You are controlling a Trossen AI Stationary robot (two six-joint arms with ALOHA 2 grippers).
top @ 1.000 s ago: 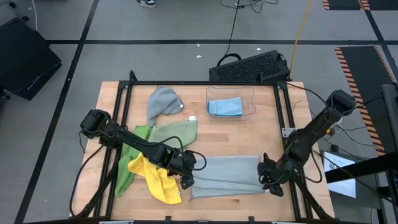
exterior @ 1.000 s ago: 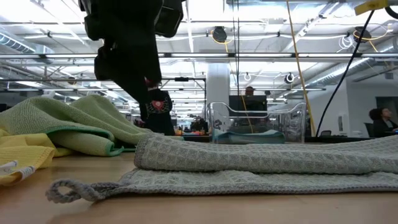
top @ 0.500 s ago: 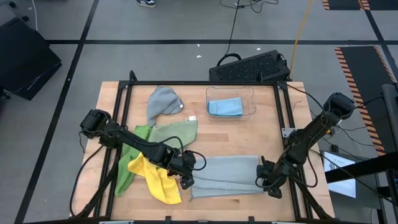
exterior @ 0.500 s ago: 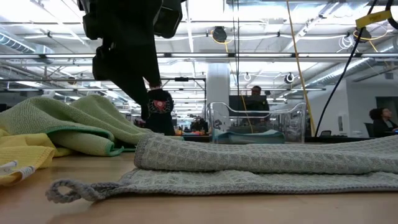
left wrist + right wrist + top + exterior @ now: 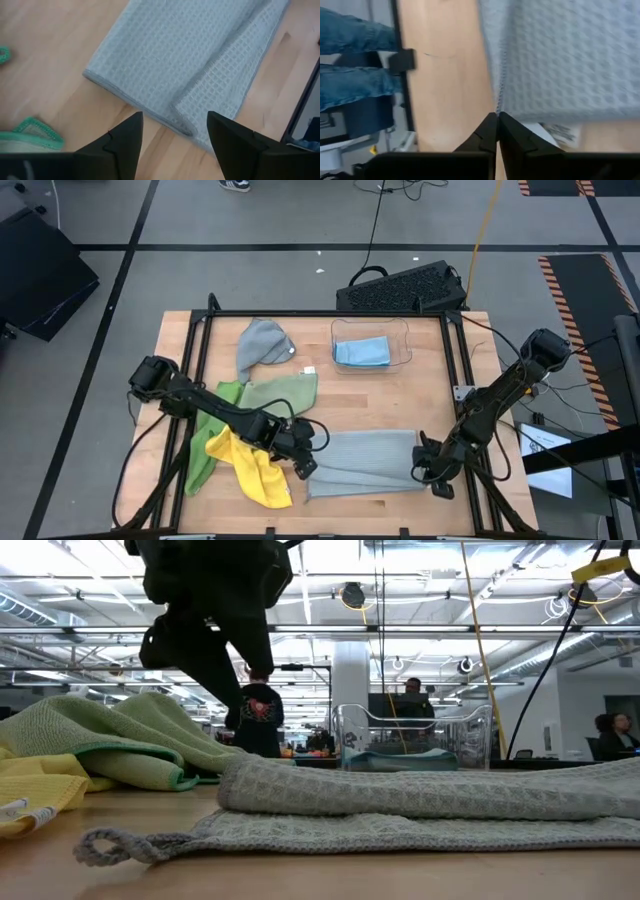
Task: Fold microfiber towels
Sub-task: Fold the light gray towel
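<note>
Wooden table point(image 5: 200, 330) beneath bright open-plan room; left gripper point(image 5: 302, 463) spread, right gripper point(image 5: 424, 469) pinching folded grey towel point(image 5: 365, 463).

Open-plan lab/industrial floor: exposed ceiling pipes point(image 5: 450, 635), hazard-striped floor tape point(image 5: 570, 285), loose cables point(image 5: 375, 220), people at monitors point(image 5: 410, 700) behind wooden bench point(image 5: 420, 500).

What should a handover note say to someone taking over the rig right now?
Right gripper: shut on the right edge of the half-folded grey towel.
Left gripper: open, above that towel's left end, holding nothing.
Light blue towel lies folded in the clear bin.
Second grey towel, sage green towel, bright green towel and yellow towel lie unfolded on the table's left half.
Left: finish the grey one, then four more.
</note>
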